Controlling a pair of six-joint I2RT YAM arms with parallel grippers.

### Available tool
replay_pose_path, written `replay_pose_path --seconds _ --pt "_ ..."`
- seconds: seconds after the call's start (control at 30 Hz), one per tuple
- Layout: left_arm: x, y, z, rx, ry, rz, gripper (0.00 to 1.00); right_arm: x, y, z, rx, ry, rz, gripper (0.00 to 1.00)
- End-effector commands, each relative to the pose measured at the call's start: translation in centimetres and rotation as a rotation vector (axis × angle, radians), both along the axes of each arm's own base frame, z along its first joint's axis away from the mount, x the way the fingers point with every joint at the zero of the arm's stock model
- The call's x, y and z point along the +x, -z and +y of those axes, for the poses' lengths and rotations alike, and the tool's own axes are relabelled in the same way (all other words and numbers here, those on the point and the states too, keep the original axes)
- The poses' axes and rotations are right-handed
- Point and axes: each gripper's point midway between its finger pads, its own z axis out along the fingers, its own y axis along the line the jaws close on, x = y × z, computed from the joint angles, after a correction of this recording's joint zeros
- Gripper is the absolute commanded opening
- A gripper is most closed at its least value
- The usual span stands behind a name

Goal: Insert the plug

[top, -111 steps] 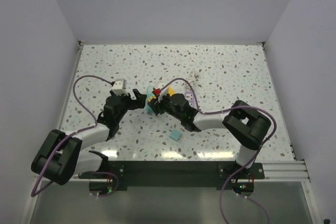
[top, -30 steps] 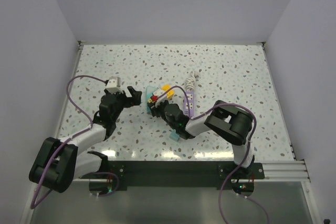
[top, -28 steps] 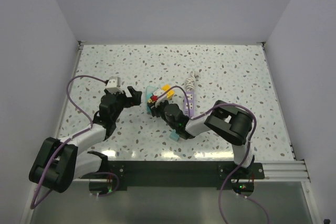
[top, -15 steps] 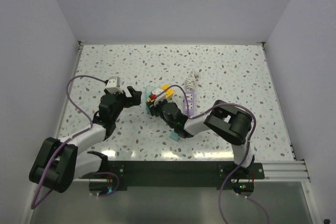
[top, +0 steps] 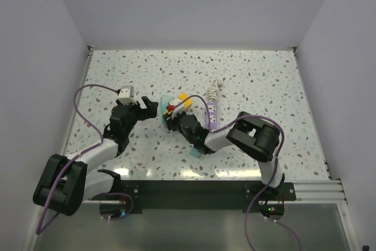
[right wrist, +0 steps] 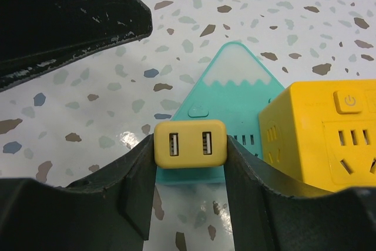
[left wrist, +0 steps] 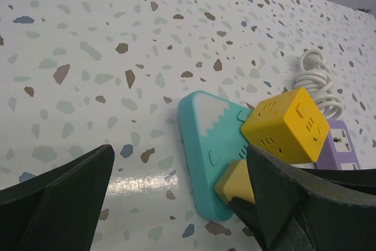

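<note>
Leftmost, we are seeing the left gripper hanging with its jaws spread wide and holding nothing, its black fingers hovering low over the speckled terrazzo-patterned worktop. Just to its right, a flat teal mountain-shaped socket block with a white snow-cap print is lying on the worktop, between the two grippers. At that block's broad end we are finding the small yellow plug adapter, rounded and showing two USB ports: the right gripper is pinching it by its two sides. The adapter is sitting over the teal block's base edge, but whether it is seated in a socket we cannot tell. Right beside it, a yellow cube-shaped power socket is resting against the teal block. Further right, a coiled white cable is lying behind a purple power strip. Nearer the arm bases, a small teal square is lying apart from the rest.
</note>
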Motion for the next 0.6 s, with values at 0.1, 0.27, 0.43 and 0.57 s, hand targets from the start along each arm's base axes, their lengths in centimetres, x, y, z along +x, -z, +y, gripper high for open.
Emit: replay_pose_path --seconds 0.1,0.27,0.43,0.57 --pt "0.3 -0.8 0.0 -0.022 0.006 -0.031 1.0 -3.4 11.4 -3.9 -0.351 -0.026 0.246 0.0" --pt "0.3 -0.9 0.2 -0.024 0.004 -0.035 1.0 -3.6 11.8 -2.5 -0.363 -0.074 0.284 0.0" --pt "1.4 -1.1 0.1 -0.03 0.013 -0.042 1.0 -3.8 12.5 -2.2 -0.373 -0.095 0.339 0.0" --pt "4.2 -1.2 0.1 -0.047 0.019 -0.034 1.0 -3.6 12.7 -2.1 -0.362 -0.11 0.368 0.0"
